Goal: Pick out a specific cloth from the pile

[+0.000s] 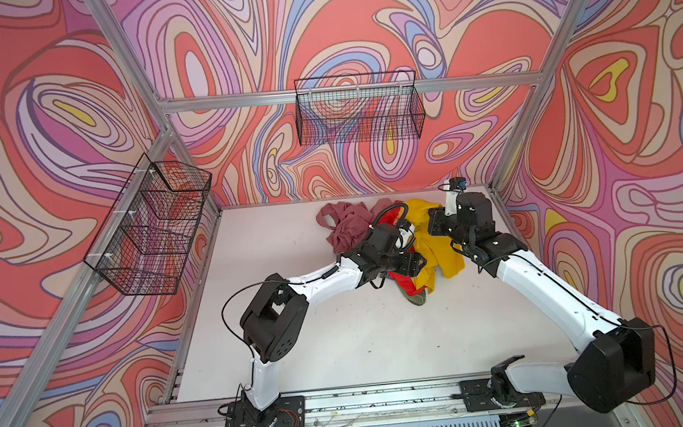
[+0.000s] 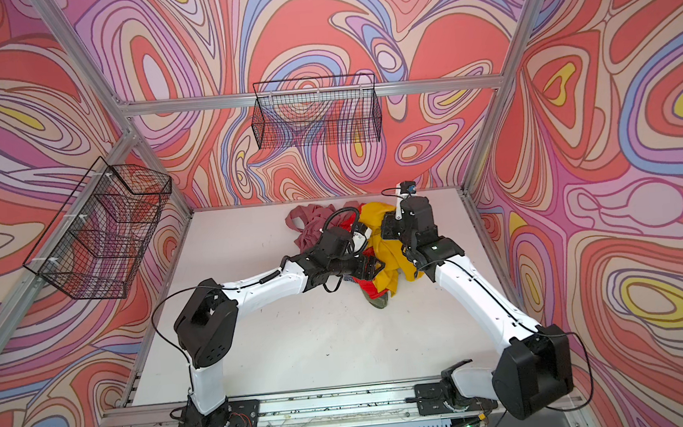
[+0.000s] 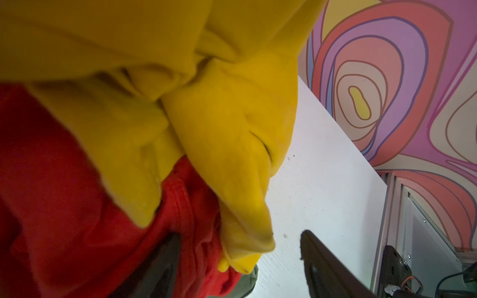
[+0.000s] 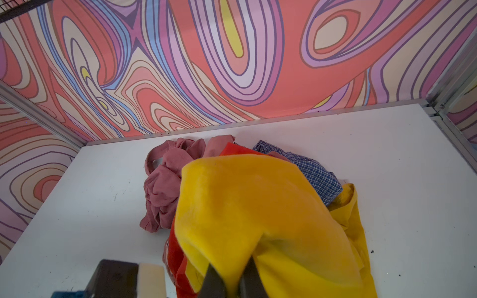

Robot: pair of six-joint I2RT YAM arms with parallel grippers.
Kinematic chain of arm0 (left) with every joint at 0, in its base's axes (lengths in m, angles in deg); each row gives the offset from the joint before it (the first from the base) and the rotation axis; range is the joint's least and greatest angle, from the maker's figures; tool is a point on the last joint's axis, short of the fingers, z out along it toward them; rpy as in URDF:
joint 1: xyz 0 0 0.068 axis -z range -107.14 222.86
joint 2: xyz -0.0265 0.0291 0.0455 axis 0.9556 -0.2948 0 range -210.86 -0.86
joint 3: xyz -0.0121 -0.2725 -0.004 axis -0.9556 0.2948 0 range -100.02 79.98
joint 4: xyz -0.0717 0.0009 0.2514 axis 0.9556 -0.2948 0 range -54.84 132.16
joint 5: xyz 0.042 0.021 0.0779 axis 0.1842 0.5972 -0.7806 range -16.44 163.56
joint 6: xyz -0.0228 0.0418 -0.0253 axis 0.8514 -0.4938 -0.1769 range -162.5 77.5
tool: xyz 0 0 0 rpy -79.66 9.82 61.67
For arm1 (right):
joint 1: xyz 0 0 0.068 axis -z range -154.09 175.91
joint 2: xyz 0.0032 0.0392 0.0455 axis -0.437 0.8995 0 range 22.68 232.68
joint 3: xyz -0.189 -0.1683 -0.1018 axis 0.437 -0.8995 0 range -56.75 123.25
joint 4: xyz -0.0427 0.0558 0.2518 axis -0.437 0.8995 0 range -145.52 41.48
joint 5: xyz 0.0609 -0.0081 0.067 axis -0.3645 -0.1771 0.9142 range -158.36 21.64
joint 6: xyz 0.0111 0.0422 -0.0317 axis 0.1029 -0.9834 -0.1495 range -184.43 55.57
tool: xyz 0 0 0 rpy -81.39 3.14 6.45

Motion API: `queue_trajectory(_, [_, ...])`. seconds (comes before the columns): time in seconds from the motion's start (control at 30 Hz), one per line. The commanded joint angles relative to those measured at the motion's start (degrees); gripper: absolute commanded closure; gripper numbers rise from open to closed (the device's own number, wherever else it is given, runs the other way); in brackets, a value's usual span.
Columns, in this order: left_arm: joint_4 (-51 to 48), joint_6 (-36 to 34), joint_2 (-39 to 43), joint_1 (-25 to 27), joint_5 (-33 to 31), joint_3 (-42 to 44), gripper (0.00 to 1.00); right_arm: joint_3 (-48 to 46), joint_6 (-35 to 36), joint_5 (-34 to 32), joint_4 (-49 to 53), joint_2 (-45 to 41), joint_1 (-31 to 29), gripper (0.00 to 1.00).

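Right wrist view, lower middle: my right claw [image 4: 229, 280] pinches the mustard-yellow cloth [image 4: 258, 206], partly lifted off the pile [image 4: 165, 180]; my left claw [image 3: 240, 268] stands open beside it.

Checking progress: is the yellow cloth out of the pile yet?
Not yet. The yellow cloth, pinched in the right gripper, is bunched and drapes over the red cloth.

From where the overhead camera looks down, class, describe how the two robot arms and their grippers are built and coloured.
Both arms have white link shells with bulky black joint housings. The left arm carries a thin black cable looping off its elbow and a ribbed black hose at the wrist. The right arm has a black cable along its white link. The left gripper has dark, tapering fingers.
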Motion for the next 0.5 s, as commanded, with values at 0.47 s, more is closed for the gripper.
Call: queue_trajectory(0.47, [2.8,2.1,2.8,0.7,-5.0,0.0,0.32,0.6,0.5,1.4,1.5,-2.6,1.1,1.0])
